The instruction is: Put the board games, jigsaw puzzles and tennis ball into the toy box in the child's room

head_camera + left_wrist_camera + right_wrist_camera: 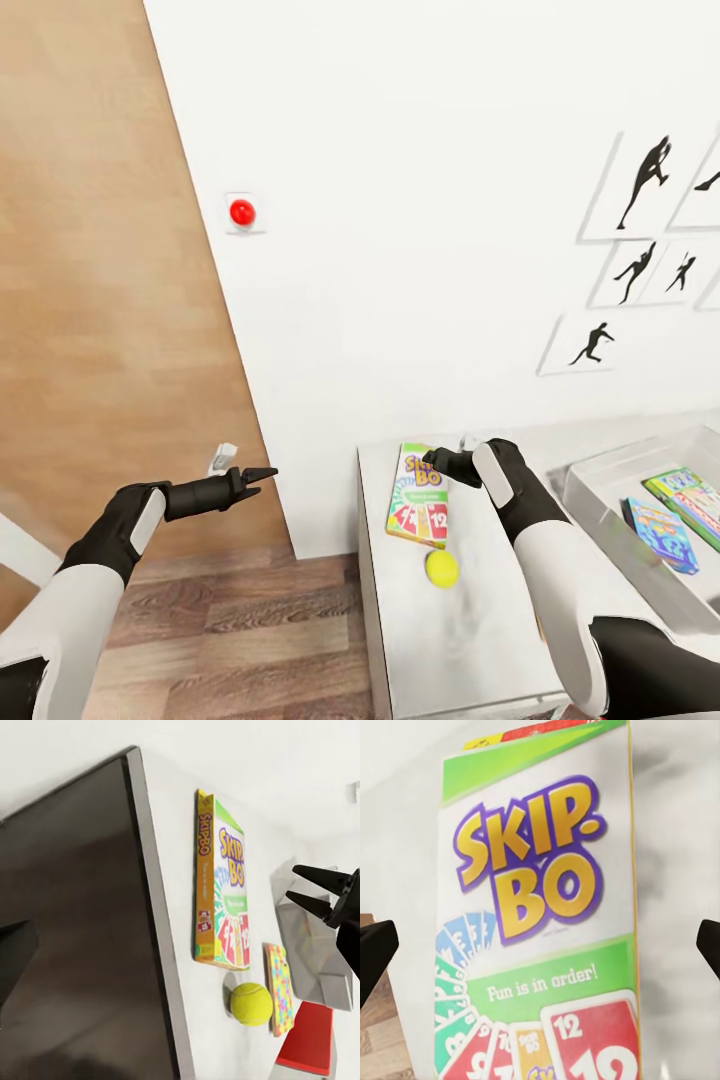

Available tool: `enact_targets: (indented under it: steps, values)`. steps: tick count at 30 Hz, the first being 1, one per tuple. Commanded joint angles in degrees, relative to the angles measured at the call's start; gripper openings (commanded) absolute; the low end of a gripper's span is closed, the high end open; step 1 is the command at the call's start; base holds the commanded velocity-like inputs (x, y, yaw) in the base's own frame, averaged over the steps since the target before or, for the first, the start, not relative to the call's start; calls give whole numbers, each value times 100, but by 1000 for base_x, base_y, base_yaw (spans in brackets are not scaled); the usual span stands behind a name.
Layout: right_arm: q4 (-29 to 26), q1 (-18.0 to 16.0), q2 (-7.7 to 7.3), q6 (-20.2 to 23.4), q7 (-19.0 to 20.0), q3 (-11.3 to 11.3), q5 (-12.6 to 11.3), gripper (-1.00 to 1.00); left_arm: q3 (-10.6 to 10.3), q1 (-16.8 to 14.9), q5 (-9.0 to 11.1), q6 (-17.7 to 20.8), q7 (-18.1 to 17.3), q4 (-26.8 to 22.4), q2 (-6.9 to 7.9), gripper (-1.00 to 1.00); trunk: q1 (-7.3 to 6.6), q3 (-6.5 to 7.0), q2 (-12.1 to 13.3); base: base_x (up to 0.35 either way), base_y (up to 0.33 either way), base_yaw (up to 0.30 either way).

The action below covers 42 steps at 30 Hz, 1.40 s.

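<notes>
Right gripper (447, 464), jaws spread wide and empty, hangs just over the top end of the flat green-yellow-red SKIP-BO game box (418, 496), apparently squared up to straddle it for a grab. SKIP-BO lies flat on the pale grey desk top (400, 620), fuzzy yellow-green tennis ball (441, 568) just beside its near end, multicoloured jigsaw square (279, 986) alongside. Shallow light-grey toy box (600, 500) sits further right holding two game boxes; left gripper (256, 477) idles off the desk over the floor, spread wide, empty.

Green-yellow-red SKIP-BO box (417, 497), yellow-green tennis ball (441, 568), pale grey table (470, 640)
</notes>
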Motion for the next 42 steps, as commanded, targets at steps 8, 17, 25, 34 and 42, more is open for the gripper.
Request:
enact_targets:
  steps: [8, 17, 25, 34, 42]
  values:
    - [-7, -5, 5, 17, -43, -19, -61, 100, 8, -5, 6, 28, -13, 2, -4, 100, 3, -86, -12, 0, 0, 0]
    - [-7, -4, 5, 17, -42, -19, -61, 100, 8, -5, 6, 28, -15, 1, -5, 100, 3, -170, -12, 0, 0, 0]
    - [-7, -4, 5, 17, -42, -11, -61, 100, 10, -5, 6, 28, -21, 1, 3, 100, 3, -244, -12, 0, 0, 0]
    - [-15, -4, 5, 17, -42, -8, -61, 100, 8, -5, 6, 28, -22, 2, -1, 100, 3, -327, -12, 0, 0, 0]
    - [-16, -4, 5, 17, -42, -10, -61, 100, 9, -5, 6, 28, -22, 1, -4, 100, 3, -402, -12, 0, 0, 0]
